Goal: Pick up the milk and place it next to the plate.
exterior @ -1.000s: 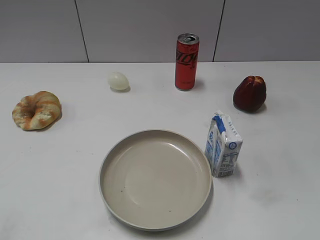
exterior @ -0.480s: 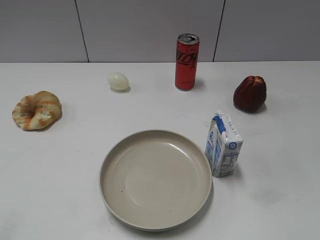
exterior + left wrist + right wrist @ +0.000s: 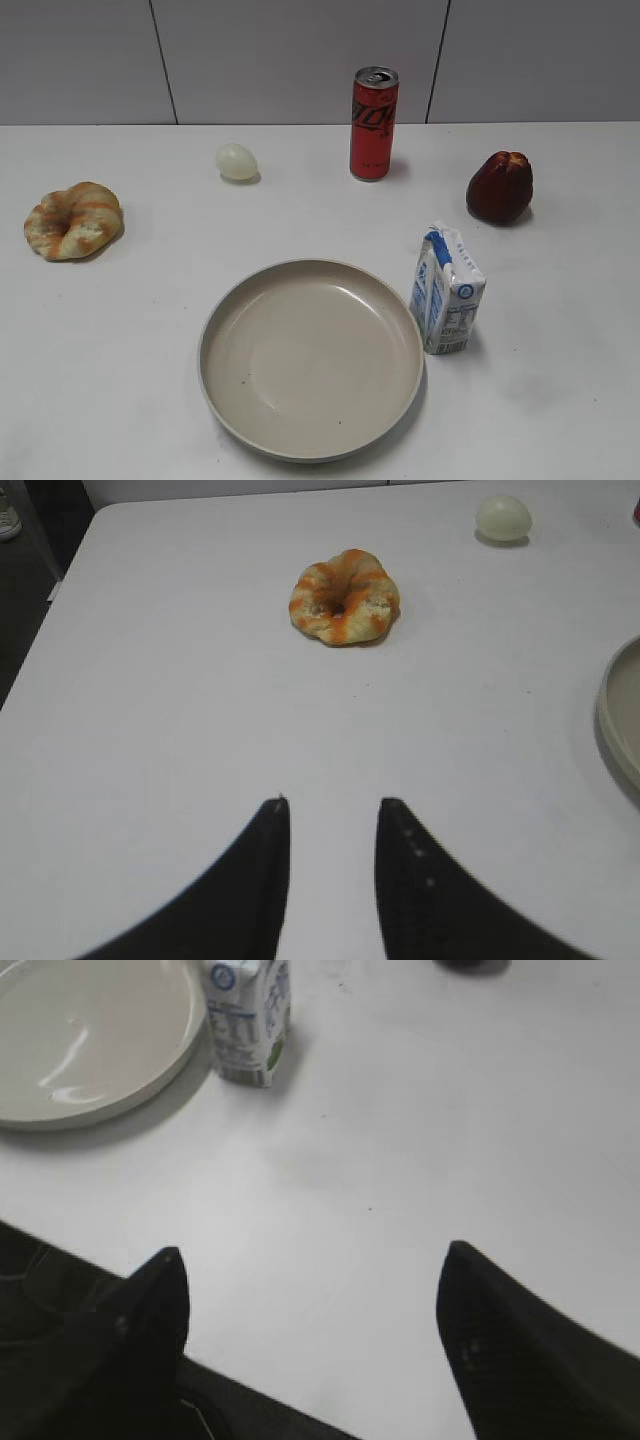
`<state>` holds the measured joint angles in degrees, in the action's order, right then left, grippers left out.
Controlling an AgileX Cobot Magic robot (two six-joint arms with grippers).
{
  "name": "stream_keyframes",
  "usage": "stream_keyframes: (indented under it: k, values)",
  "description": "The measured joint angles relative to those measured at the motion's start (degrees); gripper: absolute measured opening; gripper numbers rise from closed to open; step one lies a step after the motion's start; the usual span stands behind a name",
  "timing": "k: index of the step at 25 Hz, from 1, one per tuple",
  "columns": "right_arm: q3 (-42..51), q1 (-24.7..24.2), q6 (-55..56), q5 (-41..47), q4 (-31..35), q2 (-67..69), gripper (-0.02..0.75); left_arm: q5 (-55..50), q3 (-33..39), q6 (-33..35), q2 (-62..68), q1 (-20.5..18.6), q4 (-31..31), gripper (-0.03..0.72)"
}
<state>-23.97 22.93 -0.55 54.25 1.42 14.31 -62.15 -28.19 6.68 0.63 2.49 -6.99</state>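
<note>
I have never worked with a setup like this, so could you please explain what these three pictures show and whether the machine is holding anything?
This is a two-armed robot at a white table. One picture comes from a fixed camera in front, looking down at a slant. The other two come from cameras on the wrists, so the dark prongs at the bottom of each are that arm's gripper fingers.

On the table: a beige plate, the milk standing upright right beside the plate's rim, a red can, a dark red fruit, a pale egg and a bread ring.

The left gripper looks toward the bread ring, its fingers a narrow gap apart. The right gripper is wide open, with the milk and plate ahead of it. Neither holds anything; neither arm appears in the front view.
</note>
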Motion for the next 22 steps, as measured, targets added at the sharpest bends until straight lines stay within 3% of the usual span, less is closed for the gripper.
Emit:
stream_keyframes:
  k: [9,22]
  values:
    - [0.00,-20.03,0.04,-0.14,0.00,-12.44,0.582,0.00,0.00,0.00,0.00,0.00,0.00,0.229]
    - [0.07,-22.03,-0.02,-0.14,0.00,-14.56,0.582,0.00,0.00,0.00,0.00,0.00,0.00,0.230]
